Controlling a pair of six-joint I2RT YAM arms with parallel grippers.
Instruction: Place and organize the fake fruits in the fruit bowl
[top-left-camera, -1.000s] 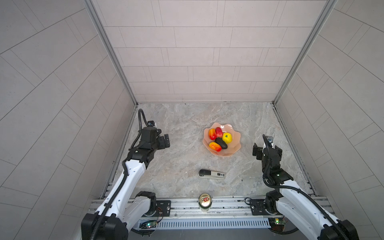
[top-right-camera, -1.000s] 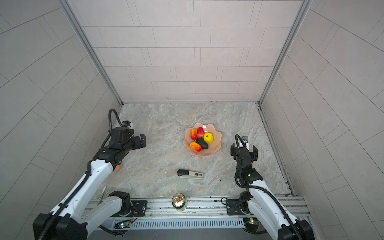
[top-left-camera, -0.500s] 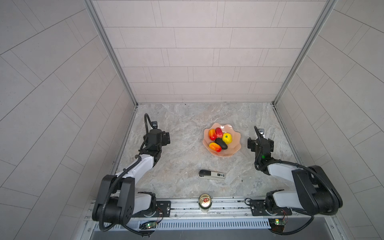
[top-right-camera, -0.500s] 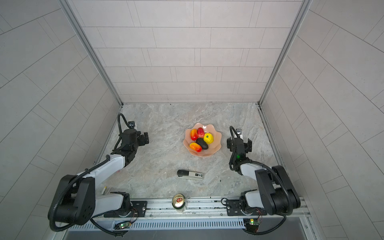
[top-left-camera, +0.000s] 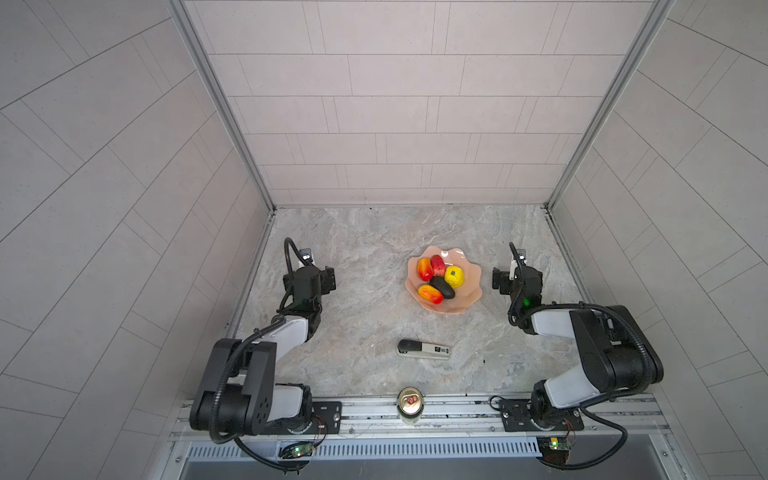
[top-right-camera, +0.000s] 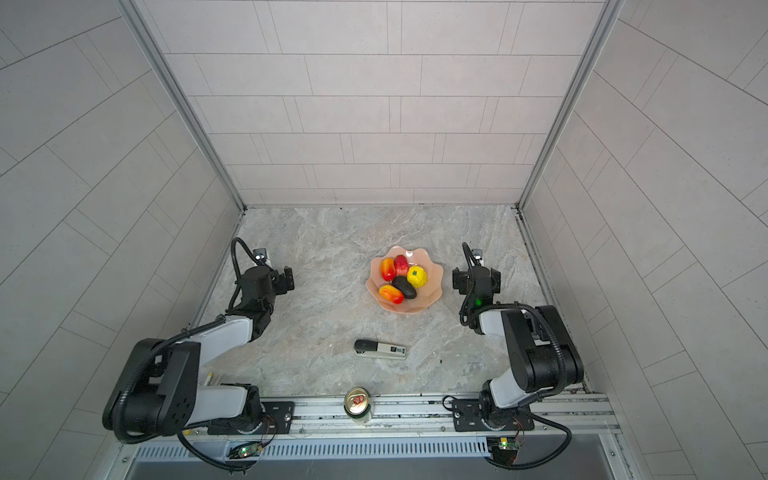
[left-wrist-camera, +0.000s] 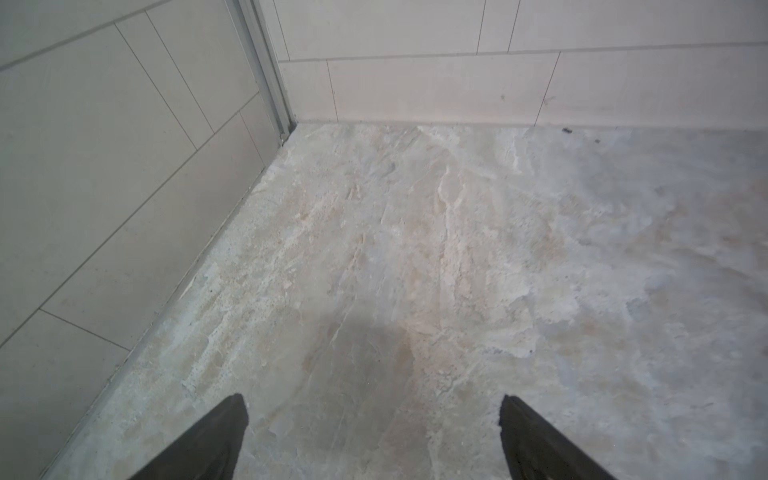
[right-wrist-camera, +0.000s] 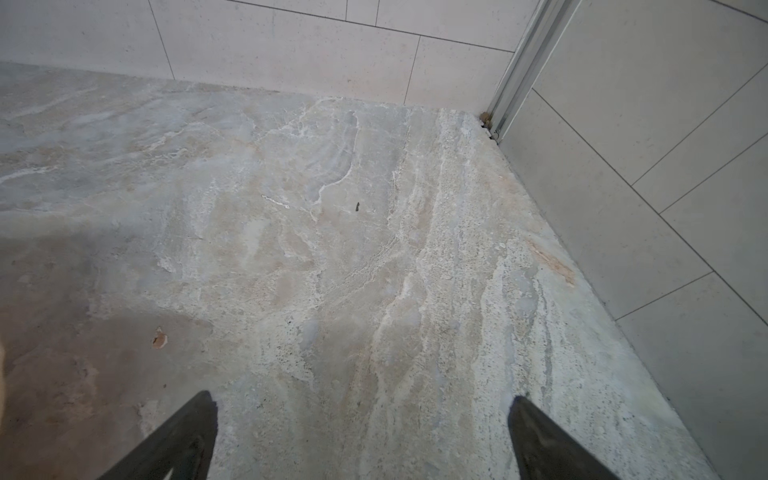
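- Both arms now folded low, down from raised pose 1 second back.
- Marble table (left-wrist-camera: 457, 249) bare under left gripper (left-wrist-camera: 374, 409) and right gripper (right-wrist-camera: 363, 405); both sets of fingers spread wide, empty.
- Fruit bowl (top-left-camera: 468, 300) near right fingers, off to their left; well apart from left fingers.
- Inside, unmoved: mango (top-left-camera: 424, 269), 2nd mango (top-left-camera: 430, 294), avocado (top-left-camera: 442, 287), lemon (top-left-camera: 454, 277), strawberry (top-left-camera: 437, 265).
- All 5 in; task looks done.

In each wrist view the lower edge cuts off all but the fingertips of the left claw (left-wrist-camera: 372, 398) and right claw (right-wrist-camera: 362, 397), while in both top views the print on the stapler (top-left-camera: 423, 348) and the leaves of the strawberry (top-left-camera: 438, 265) are too small to make out.
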